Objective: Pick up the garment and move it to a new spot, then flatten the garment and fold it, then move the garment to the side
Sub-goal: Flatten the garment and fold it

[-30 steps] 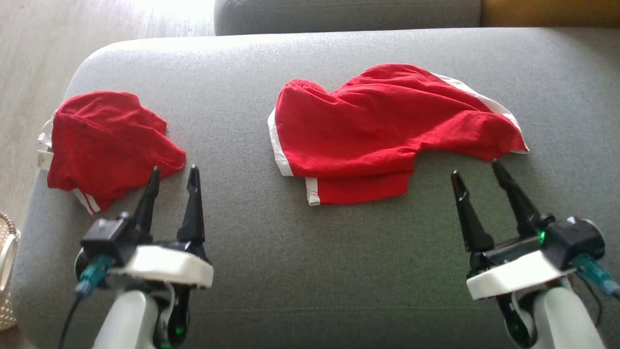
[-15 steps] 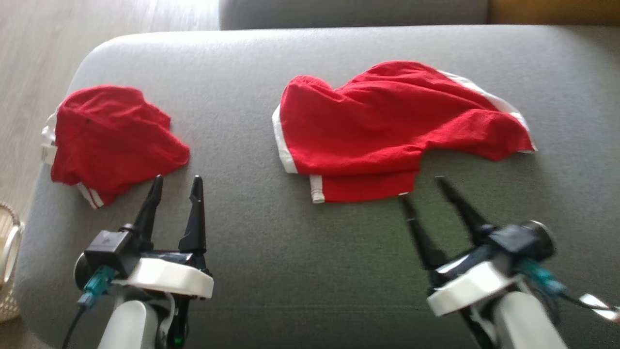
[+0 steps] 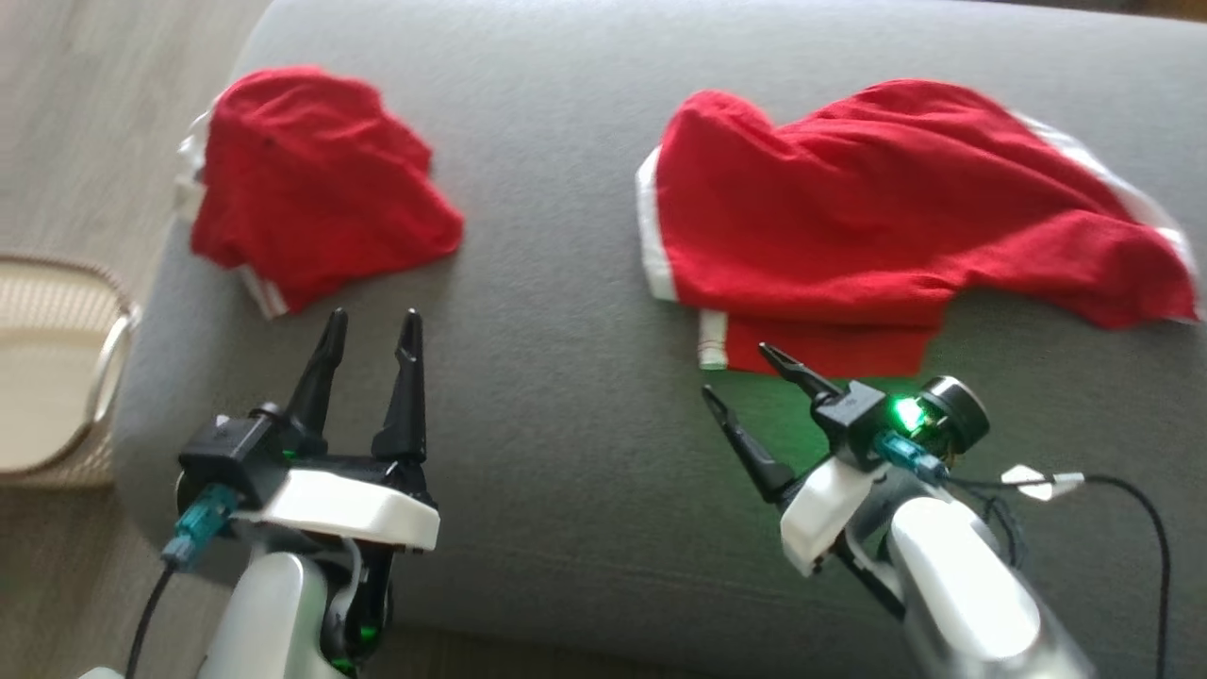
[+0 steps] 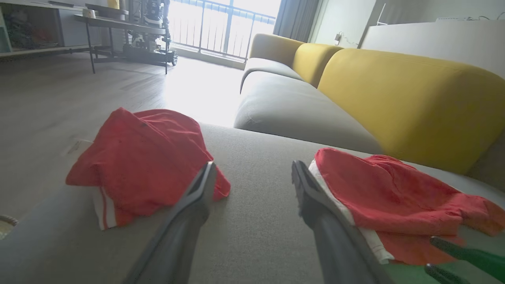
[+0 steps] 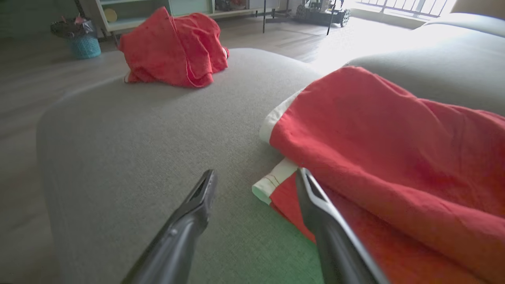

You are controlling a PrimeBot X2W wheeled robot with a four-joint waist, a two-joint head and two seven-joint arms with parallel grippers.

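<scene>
Right claw (image 3: 734, 370): jaws spread wide, holding nothing. Its pale forearm enters from the lower right of the head view and leans toward upper left. The dark fingers aim at the near left corner of the garment (image 3: 905, 207), and the upper fingertip reaches the garment's lower hem. A green lamp on the wrist tints the cushion (image 3: 566, 396) beneath it.

Left claw (image 3: 373, 316): jaws equally wide and empty, fingers pointing straight up the head view. The tips stop just short of a second garment (image 3: 311, 179), a crumpled red heap near the cushion's far left corner.

The garment is red with white trim. It lies spread but wrinkled on the right half of the grey cushion, well apart from the heap.

Right wrist view: one finger overlaps the folded white-edged corner of the garment (image 5: 394, 157). Whether it touches the cloth cannot be told. Beyond the heap, a blue bin (image 5: 85, 45) stands on the floor.

Left wrist view: a yellow backrest (image 4: 414, 102) stands behind the cushion, and the other claw's green-lit fingertips (image 4: 465, 254) show at lower right.

Head view: a pale woven basket (image 3: 57, 358) sits beside the cushion at left.
</scene>
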